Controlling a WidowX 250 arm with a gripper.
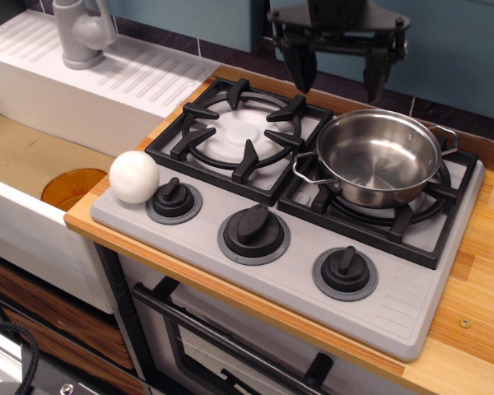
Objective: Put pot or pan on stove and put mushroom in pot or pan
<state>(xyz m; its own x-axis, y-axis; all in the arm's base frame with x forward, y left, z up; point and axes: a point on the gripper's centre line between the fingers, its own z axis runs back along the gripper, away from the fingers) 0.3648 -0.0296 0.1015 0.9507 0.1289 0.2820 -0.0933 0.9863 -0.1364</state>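
Note:
The shiny steel pot [377,158] stands upright on the right burner grate of the grey stove [296,271], and its inside is bare. The white mushroom [134,176] rests on the stove's front left corner, touching the left knob [174,197]. My gripper [337,82] hangs open at the top of the view, above the back edge of the stove between the two burners. Its two black fingers [299,70] point down with nothing between them. It is well apart from both the pot and the mushroom.
The left burner grate [239,132] with its white disc is bare. A white sink with a grey faucet [82,33] and an orange bowl [72,188] lies to the left. Wooden countertop [477,288] runs along the right. An oven door handle [230,346] sits below.

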